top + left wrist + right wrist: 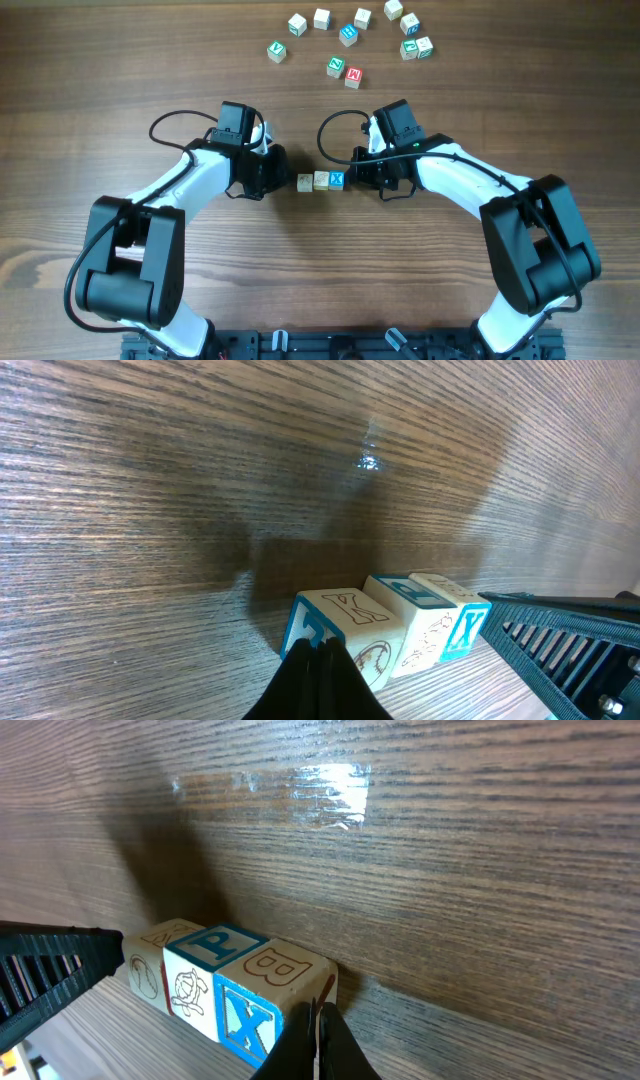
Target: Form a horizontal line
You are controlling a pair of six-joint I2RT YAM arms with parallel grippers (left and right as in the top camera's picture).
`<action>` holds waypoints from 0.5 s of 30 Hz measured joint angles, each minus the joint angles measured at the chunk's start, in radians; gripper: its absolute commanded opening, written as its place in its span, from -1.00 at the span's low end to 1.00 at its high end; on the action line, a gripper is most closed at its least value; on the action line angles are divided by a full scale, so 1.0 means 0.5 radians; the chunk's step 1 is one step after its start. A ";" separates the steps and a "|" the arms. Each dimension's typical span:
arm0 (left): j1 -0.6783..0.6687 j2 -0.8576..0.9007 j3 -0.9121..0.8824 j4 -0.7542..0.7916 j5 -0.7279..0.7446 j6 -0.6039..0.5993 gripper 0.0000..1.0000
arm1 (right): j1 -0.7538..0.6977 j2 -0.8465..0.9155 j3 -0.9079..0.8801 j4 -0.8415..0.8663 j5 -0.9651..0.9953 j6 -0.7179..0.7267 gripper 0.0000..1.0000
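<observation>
Brown stripy wood table (120, 110), pale end cube (305, 181), pale middle cube (321, 180), blue X cube (337, 180)

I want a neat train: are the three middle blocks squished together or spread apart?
Together. The three cubes sit side by side in one row with no gaps showing in either wrist view.

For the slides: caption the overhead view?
Left end effector and right end effector bracket a three-cube row; spare cubes beyond.
</observation>
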 measured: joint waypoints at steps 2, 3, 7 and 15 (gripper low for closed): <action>0.000 0.000 0.000 0.000 0.000 0.000 -0.88 | 0.000 0.000 0.000 0.014 -0.002 -0.006 -0.92; 0.000 0.000 0.000 0.000 0.000 -0.001 -0.89 | 0.000 0.000 0.000 0.019 -0.008 -0.007 -0.91; 0.001 0.000 0.000 0.000 -0.002 -0.001 -0.88 | -0.005 0.000 0.000 0.040 -0.082 -0.067 -0.91; 0.004 0.000 0.000 0.002 -0.001 0.000 -0.87 | -0.010 0.000 0.000 0.041 -0.105 -0.090 -0.91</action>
